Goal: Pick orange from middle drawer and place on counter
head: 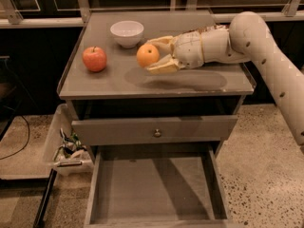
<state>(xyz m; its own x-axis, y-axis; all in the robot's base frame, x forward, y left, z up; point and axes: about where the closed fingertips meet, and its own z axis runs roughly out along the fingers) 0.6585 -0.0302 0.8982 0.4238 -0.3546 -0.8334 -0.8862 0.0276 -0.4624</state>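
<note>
The orange (pixel 147 55) sits between the two pale fingers of my gripper (pixel 159 55), which is shut on it. The white arm reaches in from the right over the counter (pixel 104 83). The orange hangs a little above the counter's middle and casts a shadow on the grey top below it. The middle drawer (pixel 156 191) is pulled out at the bottom of the view, and its grey floor is bare.
A red-orange apple (pixel 94 59) stands on the counter's left side. A white bowl (pixel 127 33) sits at the back, just left of the orange. A closed drawer front with a brass knob (pixel 157 133) lies under the top. A plastic bin (pixel 66 148) stands on the floor at left.
</note>
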